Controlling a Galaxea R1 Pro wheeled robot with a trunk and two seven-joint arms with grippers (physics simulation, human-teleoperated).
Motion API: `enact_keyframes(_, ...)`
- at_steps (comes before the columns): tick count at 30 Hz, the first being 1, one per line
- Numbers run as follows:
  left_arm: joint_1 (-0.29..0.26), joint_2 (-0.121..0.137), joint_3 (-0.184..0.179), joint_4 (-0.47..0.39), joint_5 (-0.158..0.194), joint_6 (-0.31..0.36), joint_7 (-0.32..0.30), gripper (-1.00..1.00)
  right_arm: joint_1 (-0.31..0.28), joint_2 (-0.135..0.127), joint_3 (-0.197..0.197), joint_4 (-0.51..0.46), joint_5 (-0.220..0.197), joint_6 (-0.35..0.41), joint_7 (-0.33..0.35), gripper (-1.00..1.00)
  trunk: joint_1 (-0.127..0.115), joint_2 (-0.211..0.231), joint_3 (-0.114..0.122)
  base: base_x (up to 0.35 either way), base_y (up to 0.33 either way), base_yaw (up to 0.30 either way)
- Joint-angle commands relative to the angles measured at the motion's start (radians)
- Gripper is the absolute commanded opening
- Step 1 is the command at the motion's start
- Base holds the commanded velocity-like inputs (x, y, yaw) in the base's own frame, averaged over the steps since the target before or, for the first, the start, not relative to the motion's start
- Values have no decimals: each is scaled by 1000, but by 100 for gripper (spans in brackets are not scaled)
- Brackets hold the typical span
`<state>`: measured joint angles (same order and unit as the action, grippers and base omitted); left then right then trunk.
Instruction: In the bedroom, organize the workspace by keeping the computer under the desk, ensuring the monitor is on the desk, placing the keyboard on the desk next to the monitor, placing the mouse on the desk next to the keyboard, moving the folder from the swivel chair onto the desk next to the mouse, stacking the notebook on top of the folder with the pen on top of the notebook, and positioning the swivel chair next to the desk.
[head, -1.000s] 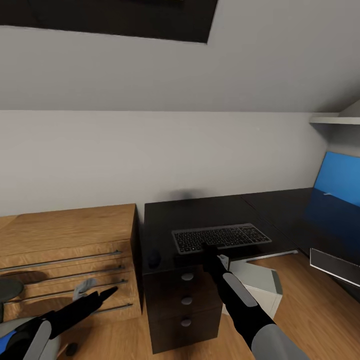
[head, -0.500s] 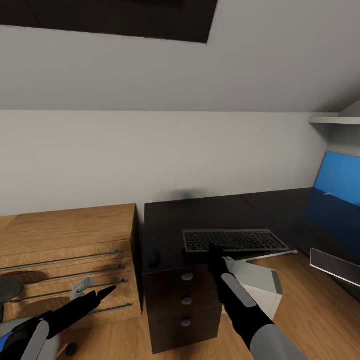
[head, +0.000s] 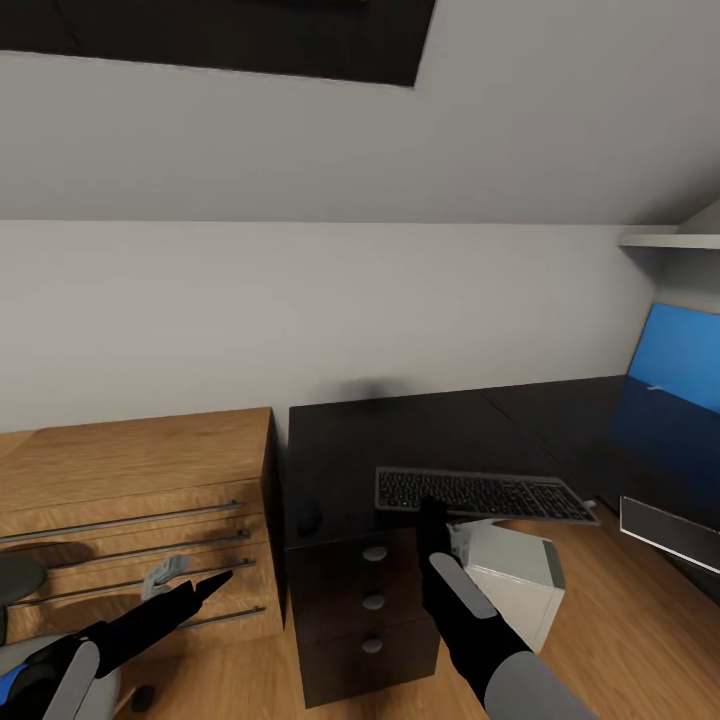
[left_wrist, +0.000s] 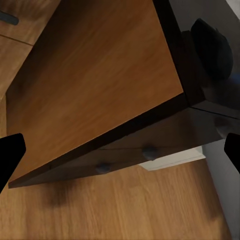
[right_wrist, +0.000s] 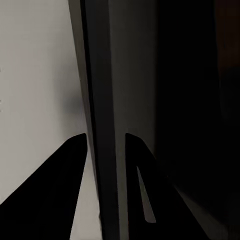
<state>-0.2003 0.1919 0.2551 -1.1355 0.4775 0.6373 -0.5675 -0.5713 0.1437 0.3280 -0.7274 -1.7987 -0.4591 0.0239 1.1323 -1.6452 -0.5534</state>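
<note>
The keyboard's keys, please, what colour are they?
Dark, with pale lettering, on the keyboard; the head view shows it best.

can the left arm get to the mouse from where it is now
Probably yes. The mouse sits near the desk's front left corner with nothing around it, and the open left gripper hangs just below and to its left.

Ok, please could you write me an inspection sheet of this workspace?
Surface: black desk, glossy, mostly bare.
Job's things: keyboard held just off the desk by the right hand, right part seems to overhang the front edge; mouse near the left front corner; computer on the floor below.
Clutter: blue panel on the right wing, unidentified.
Hands: right hand shut on the keyboard's near edge; left hand open, empty.
Cables: nothing seen.
Surroundings: wooden dresser beside the desk, white wall, wood floor.
</note>
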Motion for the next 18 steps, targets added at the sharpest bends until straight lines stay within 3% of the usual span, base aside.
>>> enact_keyframes(1, -1, 0, 1, 0, 4, 7, -1, 100, -1, -1, 4, -2, -10, -9, 5, -100, 0, -1, -1, 0, 0, 0)
enact_keyframes(6, -1, -1, 1, 0, 4, 7, -2, 100, -1, -1, 2, -5, -10, -10, 32, -100, 0, -1, -1, 6, 6, 0)
enact_keyframes(14, -1, -2, 0, 0, 4, 7, -1, 100, 0, -1, 2, -6, -12, -8, 151, -100, 0, -1, -1, 85, 71, 0)
enact_keyframes(18, -1, -1, 0, 0, 4, 7, -1, 100, 1, -1, 3, -6, -13, -7, 159, -100, 0, -1, -1, 10, 8, 0)
